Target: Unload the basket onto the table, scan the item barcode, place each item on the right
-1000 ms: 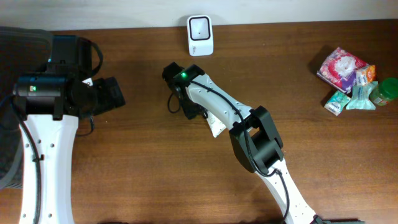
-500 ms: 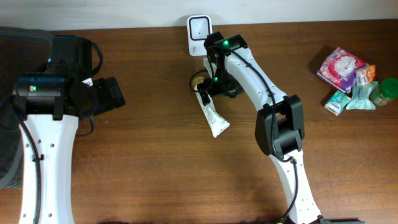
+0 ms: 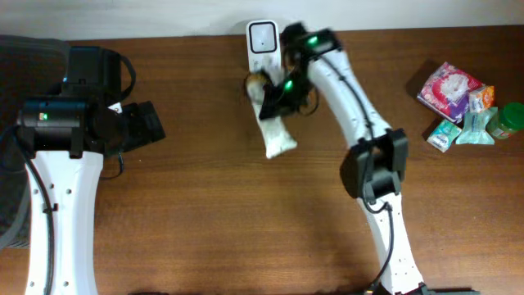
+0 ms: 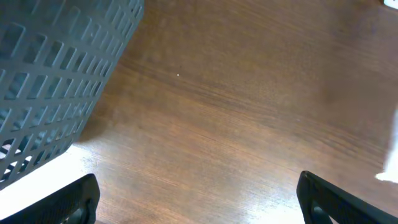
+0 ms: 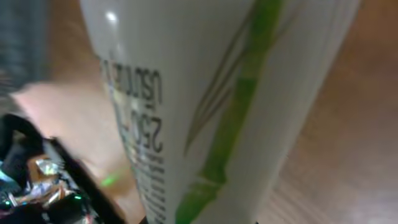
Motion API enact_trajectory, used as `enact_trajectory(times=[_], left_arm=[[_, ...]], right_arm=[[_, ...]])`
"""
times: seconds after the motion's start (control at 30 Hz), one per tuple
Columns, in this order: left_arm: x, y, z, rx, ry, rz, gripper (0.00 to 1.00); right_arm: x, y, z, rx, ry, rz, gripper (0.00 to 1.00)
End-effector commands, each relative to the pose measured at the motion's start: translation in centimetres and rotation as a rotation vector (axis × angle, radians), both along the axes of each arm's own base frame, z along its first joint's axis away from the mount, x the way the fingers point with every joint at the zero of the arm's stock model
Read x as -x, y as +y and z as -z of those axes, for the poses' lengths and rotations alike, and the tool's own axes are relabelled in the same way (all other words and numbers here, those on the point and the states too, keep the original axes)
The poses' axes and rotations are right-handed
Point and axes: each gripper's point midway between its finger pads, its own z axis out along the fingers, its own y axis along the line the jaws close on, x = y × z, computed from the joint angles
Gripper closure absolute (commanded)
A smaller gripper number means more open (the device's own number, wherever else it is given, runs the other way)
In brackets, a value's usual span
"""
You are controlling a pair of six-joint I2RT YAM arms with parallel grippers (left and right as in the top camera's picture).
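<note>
Tube [image 3: 274,135]: now lifted off table [image 3: 205,213], nearing scanner [image 3: 263,37] | right gripper [image 3: 281,92]: clamped on tube | left gripper [image 4: 199,202]: open | scan imminent

Item: white plastic tube [image 5: 205,93]. Dark grey print runs sideways along its wall. The numeral "250" is legible, though soft. An adjoining line of smaller lettering is too blurred to read. A green bamboo-stalk drawing [image 5: 245,81] stands beside the print.
</note>
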Motion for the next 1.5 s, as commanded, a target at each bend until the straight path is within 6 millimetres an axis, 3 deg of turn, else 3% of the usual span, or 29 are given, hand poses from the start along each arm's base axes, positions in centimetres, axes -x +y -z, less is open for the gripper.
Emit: enact_trajectory(times=[0.0, 0.1, 0.4, 0.43, 0.47, 0.5, 0.57, 0.63, 0.7, 0.77, 0.8, 0.87, 0.9, 0.93, 0.97, 1.07, 1.1, 1.13, 1.2, 1.23, 1.27, 1.43, 1.47], left_arm=[[0.1, 0.2, -0.5, 0.002, -0.02, -0.016, 0.01], [0.1, 0.2, -0.5, 0.002, -0.021, -0.016, 0.01], [0.1, 0.2, -0.5, 0.002, -0.021, -0.016, 0.01], [0.1, 0.2, -0.5, 0.002, -0.02, -0.016, 0.01], [0.1, 0.2, -0.5, 0.002, -0.02, -0.016, 0.01], [0.1, 0.2, -0.5, 0.002, -0.021, -0.016, 0.01], [0.1, 0.2, -0.5, 0.002, -0.021, -0.016, 0.01], [0.1, 0.2, -0.5, 0.002, -0.021, -0.016, 0.01], [0.1, 0.2, -0.5, 0.002, -0.021, -0.016, 0.01], [0.1, 0.2, -0.5, 0.002, -0.021, -0.016, 0.01], [0.1, 0.2, -0.5, 0.002, -0.021, -0.016, 0.01], [0.1, 0.2, -0.5, 0.002, -0.021, -0.016, 0.01], [0.1, 0.2, -0.5, 0.002, -0.021, -0.016, 0.01], [0.1, 0.2, -0.5, 0.002, -0.021, -0.016, 0.01], [0.1, 0.2, -0.5, 0.002, -0.021, -0.016, 0.01], [0.1, 0.2, -0.5, 0.002, -0.02, -0.016, 0.01], [0.1, 0.2, -0.5, 0.002, -0.021, -0.016, 0.01], [0.1, 0.2, -0.5, 0.002, -0.021, -0.016, 0.01], [0.1, 0.2, -0.5, 0.002, -0.021, -0.016, 0.01], [0.1, 0.2, -0.5, 0.002, -0.021, -0.016, 0.01], [0.1, 0.2, -0.5, 0.002, -0.021, -0.016, 0.01], [0.1, 0.2, -0.5, 0.002, -0.02, -0.016, 0.01], [0.1, 0.2, -0.5, 0.002, -0.021, -0.016, 0.01]], right_arm=[[-1.6, -0.5, -10.3, -0.375, -0.253, -0.11, 0.96], [-2.2, -1.8, -12.2, -0.484, -0.392, -0.194, 0.96], [-2.9, -1.9, -11.9, -0.455, -0.417, -0.187, 0.96], [-3.8, -2.6, -10.6, -0.355, -0.358, -0.093, 0.96], [-6.7, -6.3, -6.7, -0.007, -0.223, 0.253, 0.96], [-7.4, -9.0, -4.9, 0.188, -0.191, 0.425, 0.96], [-6.6, -13.4, -3.1, 0.562, -0.216, 0.589, 0.96], [-5.0, -15.6, -2.7, 0.927, -0.311, 0.67, 0.96], [-3.8, -14.4, -0.5, 1.076, -0.343, 0.611, 0.96], [-2.5, -12.5, 4.5, 1.145, -0.331, 0.514, 0.96], [-1.5, -11.6, 6.9, 1.165, -0.319, 0.467, 0.86], [0.0, -9.4, 8.5, 1.143, -0.296, 0.406, 0.58], [0.6, -7.6, 8.5, 1.095, -0.287, 0.382, 0.34], [0.9, -6.0, 8.2, 1.036, -0.274, 0.363, 0.24], [1.1, -2.8, 6.6, 0.884, -0.242, 0.324, 0.21], [0.8, 1.8, 0.9, 0.596, -0.264, 0.193, 0.19], [0.4, 1.2, -1.9, 0.55, -0.284, 0.205, 0.19], [-0.1, -0.3, -3.1, 0.552, -0.287, 0.238, 0.19], [-1.1, -4.5, -3.3, 0.585, -0.234, 0.306, 0.16], [-1.4, -6.9, -2.4, 0.605, -0.187, 0.322, 0.18], [-1.2, -7.2, -1.3, 0.558, -0.145, 0.239, 0.25], [-0.7, -5.5, 7.8, 0.534, -0.05, 0.149, 0.27], [-0.1, -5.0, 9.6, 0.526, -0.03, 0.135, 0.32]])
